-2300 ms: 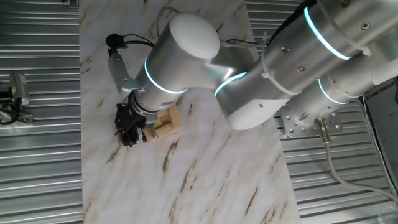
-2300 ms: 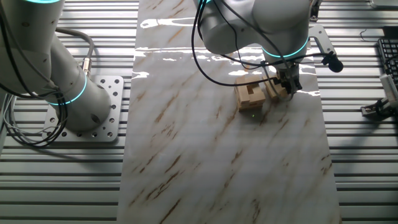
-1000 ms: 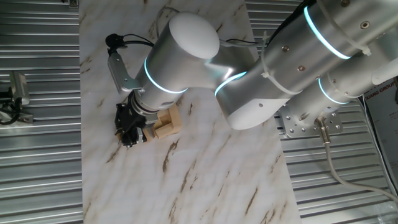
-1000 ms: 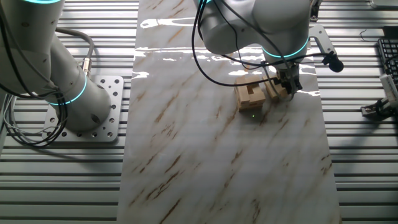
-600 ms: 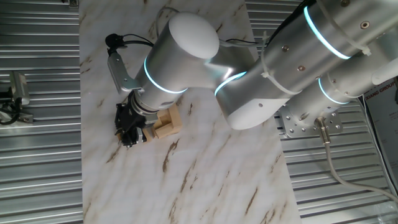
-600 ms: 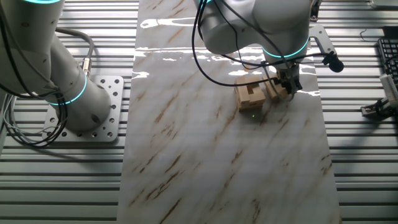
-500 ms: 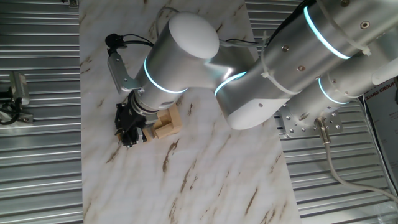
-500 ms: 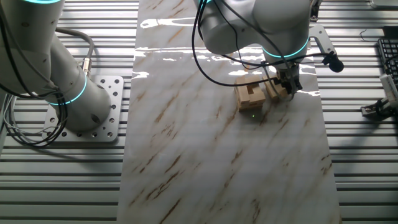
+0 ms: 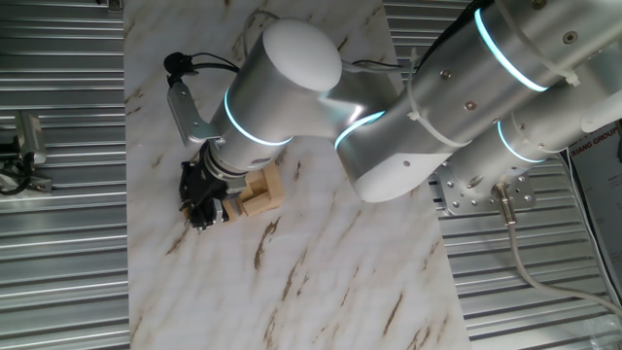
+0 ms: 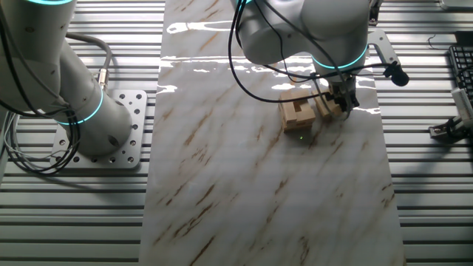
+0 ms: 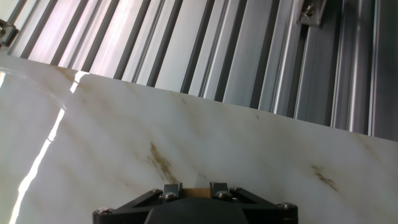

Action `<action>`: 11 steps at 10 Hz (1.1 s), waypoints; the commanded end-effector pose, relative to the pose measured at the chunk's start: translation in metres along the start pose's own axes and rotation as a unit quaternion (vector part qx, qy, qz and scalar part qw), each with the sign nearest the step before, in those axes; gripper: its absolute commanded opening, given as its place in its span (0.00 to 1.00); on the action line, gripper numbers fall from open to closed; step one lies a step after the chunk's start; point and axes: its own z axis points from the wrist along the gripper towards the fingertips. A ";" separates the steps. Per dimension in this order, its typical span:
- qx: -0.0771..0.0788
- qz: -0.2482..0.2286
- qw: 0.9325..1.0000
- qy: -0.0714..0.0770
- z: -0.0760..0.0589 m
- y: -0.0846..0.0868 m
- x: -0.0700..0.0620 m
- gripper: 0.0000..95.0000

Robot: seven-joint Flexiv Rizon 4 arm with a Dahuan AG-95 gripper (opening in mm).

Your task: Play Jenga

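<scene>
While your pincer (image 9: 206, 209) grips a block (image 10: 327, 108) beside the Jenga (image 10: 297, 114):
Any sideways drag could topple it.

This is a robotics lab or test bench. A marble-patterned board (image 10: 266, 185) lies on a ribbed aluminium table (image 10: 74, 222), the arm's base (image 10: 111, 133) is bolted to a drilled metal plate, and a keyboard (image 10: 462, 74) sits at the far right.

Tan Jenga (image 10: 299, 112), brown-veined white marble table (image 10: 244, 185)
</scene>
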 end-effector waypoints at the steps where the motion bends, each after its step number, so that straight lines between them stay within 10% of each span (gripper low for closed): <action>1: -0.002 -0.001 1.000 0.000 0.000 0.000 0.000 0.40; 11: -0.002 -0.011 1.000 0.007 -0.001 0.001 -0.003 0.40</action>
